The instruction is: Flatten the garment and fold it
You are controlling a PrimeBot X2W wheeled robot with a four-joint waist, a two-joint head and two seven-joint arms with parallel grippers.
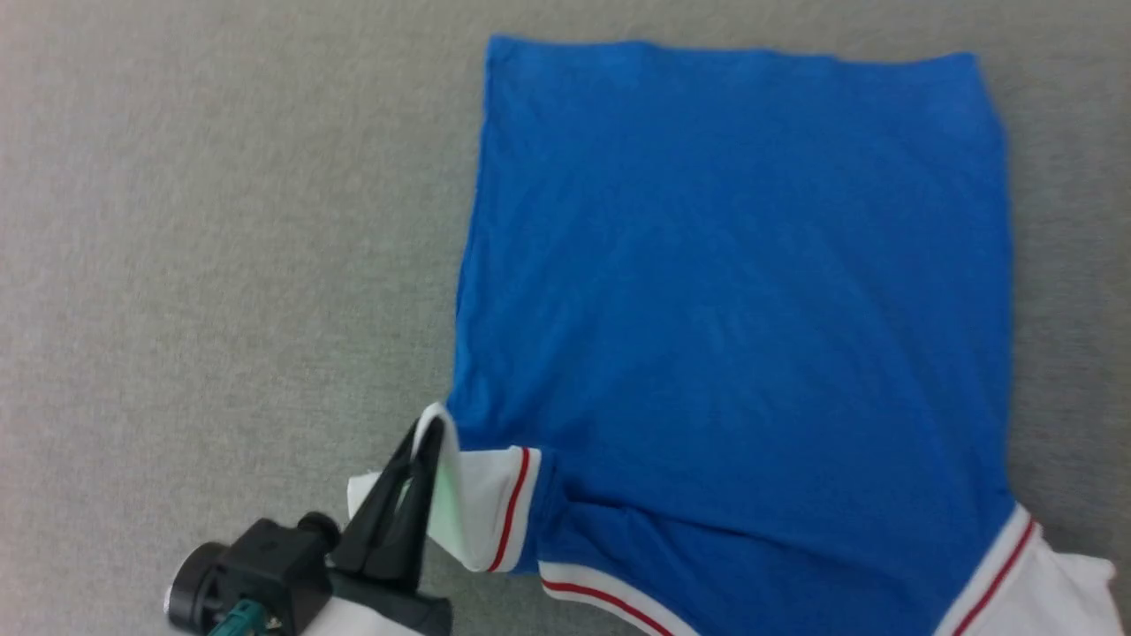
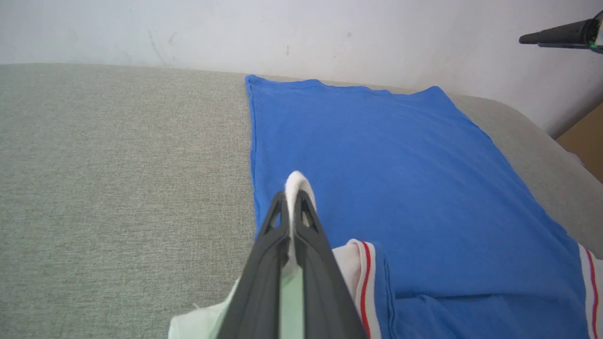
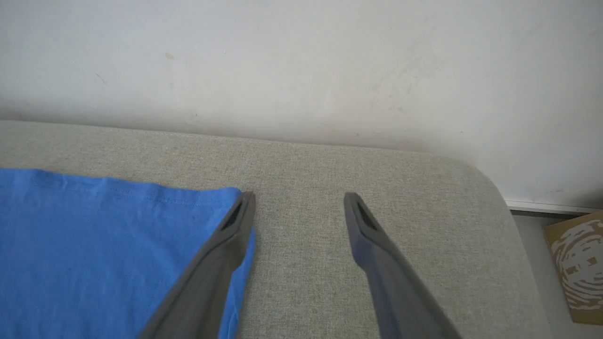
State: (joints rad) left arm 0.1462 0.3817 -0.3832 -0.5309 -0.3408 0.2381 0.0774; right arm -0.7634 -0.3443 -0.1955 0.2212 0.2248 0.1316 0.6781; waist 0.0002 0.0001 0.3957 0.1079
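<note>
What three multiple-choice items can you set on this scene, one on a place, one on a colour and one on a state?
1. In the head view, where do the jaws of the left gripper hold the garment?
A. at the white sleeve, lower left
B. at the blue hem, top right
C. at the middle of the blue body

2. What colour is the thin stripe in the sleeve trim?
A. green
B. red
C. yellow

3. How do the jaws of the right gripper stand?
A. shut on the garment
B. shut on nothing
C. open, with nothing between them

Answers:
1 A, white cloth is pinched between the shut jaws there.
2 B, a red line runs along the white cuff.
3 C, the right wrist view shows the grey surface in the gap.
</note>
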